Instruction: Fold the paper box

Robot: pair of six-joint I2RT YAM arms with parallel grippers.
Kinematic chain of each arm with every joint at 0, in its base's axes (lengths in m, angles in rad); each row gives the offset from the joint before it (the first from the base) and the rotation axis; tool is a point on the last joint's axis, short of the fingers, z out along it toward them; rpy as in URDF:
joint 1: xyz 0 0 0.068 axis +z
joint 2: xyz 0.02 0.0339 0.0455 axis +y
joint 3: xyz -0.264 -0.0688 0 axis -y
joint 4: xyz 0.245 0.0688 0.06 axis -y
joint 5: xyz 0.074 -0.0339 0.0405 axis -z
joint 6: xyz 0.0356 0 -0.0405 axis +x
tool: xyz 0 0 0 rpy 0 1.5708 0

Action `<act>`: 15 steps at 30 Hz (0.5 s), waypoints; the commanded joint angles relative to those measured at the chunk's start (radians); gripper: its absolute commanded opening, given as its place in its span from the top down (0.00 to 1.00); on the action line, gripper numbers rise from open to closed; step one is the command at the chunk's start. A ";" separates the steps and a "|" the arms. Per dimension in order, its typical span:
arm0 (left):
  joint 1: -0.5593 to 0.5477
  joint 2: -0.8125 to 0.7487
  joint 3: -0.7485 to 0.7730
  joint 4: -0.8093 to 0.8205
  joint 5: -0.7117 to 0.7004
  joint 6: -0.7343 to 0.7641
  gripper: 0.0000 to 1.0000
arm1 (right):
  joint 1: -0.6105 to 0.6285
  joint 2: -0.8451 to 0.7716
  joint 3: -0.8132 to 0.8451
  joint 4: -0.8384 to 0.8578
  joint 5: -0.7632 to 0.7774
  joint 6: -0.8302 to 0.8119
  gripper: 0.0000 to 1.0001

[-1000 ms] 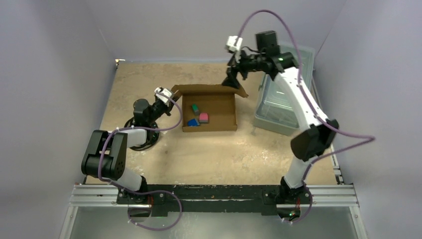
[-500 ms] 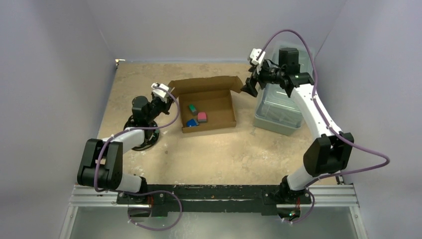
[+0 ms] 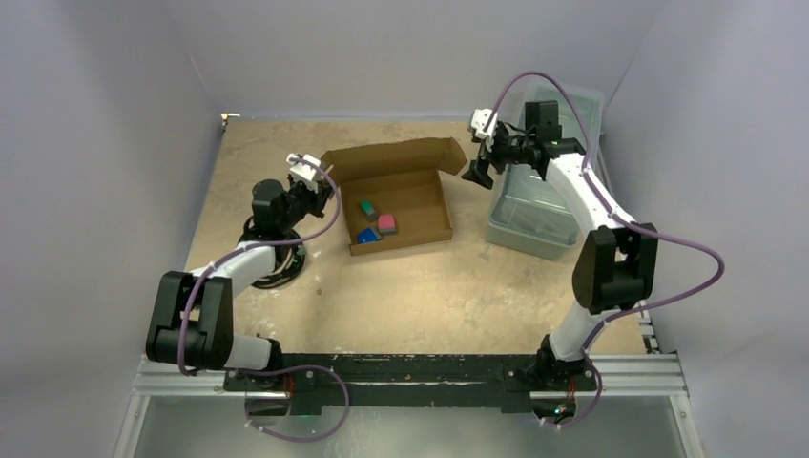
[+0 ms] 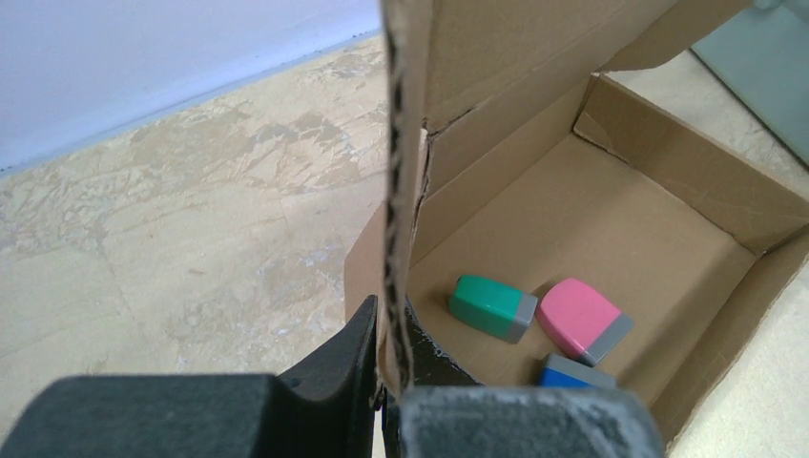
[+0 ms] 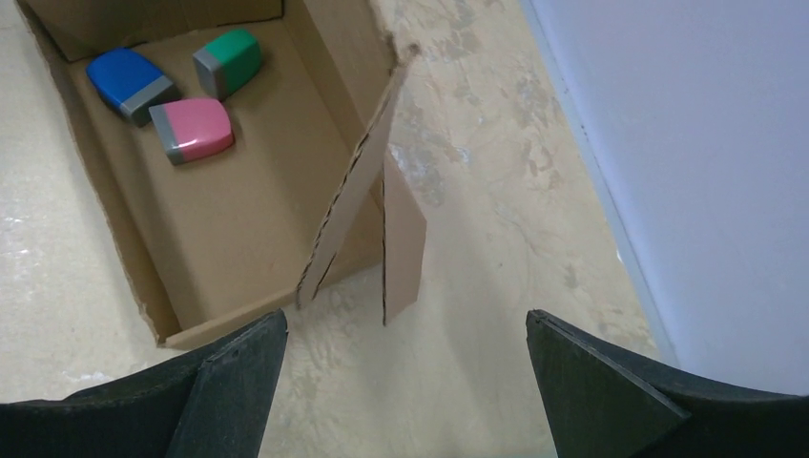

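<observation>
Paper box: on worktop beside clear bin.
Left tool: clamped on box wall far from bin.
Right tool: jaws apart, bin side, empty.
Handling: likely light, stiff cardboard; grip flap edges.

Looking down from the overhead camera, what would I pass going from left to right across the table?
left gripper → paper box → right gripper → clear plastic bin
</observation>
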 commanded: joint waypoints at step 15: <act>0.008 0.062 0.153 -0.250 0.049 -0.119 1.00 | 0.051 0.122 0.052 0.198 -0.020 0.049 0.28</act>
